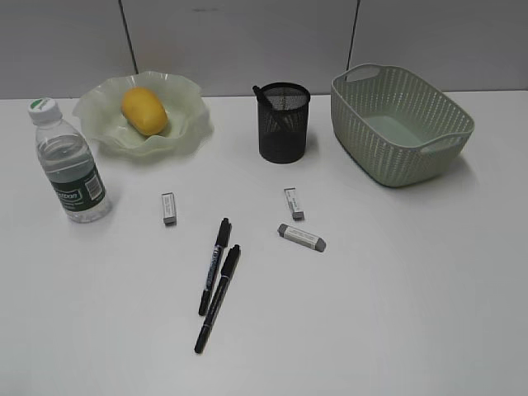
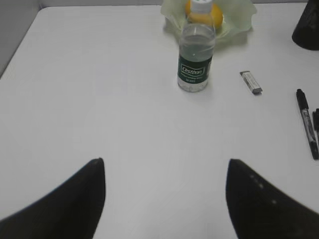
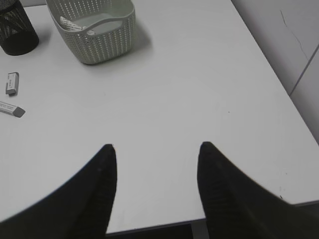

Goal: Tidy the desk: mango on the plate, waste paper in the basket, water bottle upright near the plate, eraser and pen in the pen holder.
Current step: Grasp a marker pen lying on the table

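Observation:
The yellow mango lies in the wavy green plate. The water bottle stands upright just left of it. Three erasers and two black pens lie on the desk. The mesh pen holder has a dark pen sticking out. The basket stands at the right; inside it a white scrap shows, and I cannot tell whether it is the waste paper. My left gripper is open over bare desk before the bottle. My right gripper is open near the desk's front edge.
Neither arm shows in the exterior view. A grey panel wall runs behind the desk. In the right wrist view the desk's right edge and front edge are close. The basket and pen holder stand far ahead, to the left.

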Robot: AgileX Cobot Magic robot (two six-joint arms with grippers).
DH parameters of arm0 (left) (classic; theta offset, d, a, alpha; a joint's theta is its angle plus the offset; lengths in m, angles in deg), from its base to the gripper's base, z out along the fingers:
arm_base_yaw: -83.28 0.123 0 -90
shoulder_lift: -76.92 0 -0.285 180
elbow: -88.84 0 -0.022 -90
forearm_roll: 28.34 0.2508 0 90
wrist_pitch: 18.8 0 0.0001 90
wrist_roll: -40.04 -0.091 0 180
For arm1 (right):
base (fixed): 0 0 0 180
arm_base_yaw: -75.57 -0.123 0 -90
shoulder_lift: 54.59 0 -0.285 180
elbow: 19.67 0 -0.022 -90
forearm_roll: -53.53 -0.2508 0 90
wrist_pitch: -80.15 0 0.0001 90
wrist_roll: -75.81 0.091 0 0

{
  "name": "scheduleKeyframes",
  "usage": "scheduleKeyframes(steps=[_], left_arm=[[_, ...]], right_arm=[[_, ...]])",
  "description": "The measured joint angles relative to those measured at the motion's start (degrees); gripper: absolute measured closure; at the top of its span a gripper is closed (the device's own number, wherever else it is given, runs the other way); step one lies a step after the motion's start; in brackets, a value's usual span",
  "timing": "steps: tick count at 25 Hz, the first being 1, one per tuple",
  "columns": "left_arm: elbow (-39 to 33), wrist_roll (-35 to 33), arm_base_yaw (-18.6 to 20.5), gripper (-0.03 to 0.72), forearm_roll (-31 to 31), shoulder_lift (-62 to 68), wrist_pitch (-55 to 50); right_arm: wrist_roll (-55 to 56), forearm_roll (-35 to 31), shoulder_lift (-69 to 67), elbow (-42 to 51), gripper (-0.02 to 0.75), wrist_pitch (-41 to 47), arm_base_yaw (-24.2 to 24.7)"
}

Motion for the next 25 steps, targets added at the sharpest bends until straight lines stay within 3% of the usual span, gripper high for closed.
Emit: scheduleKeyframes(steps=[7, 13, 16, 21, 25], left_arm=[[6.2, 1.2, 0.0, 0.117, -2.4, 23.5, 7.3], [17.6, 1.6, -1.6, 0.124, -9.4, 50.3, 8.6], [23.1, 3.6, -7.4, 0.127, -9.9, 59.0, 8.7], [33.2, 12.4, -20.7, 0.151, -4.2, 72.7, 9.8], [41.1, 17.2, -28.5, 0.155, -1.2, 83.6, 11.1]], right_arm=[[0.0, 0.0, 0.0, 0.0, 0.317, 0.0, 0.0], [0.0, 0.0, 0.0, 0.0, 0.317, 0.0, 0.0], [0.0, 0.0, 0.0, 0.0, 0.317, 0.0, 0.0], [0.0, 0.0, 0.0, 0.0, 0.317, 0.0, 0.0], [0.0, 0.0, 0.0, 0.0, 0.317, 0.0, 0.0]])
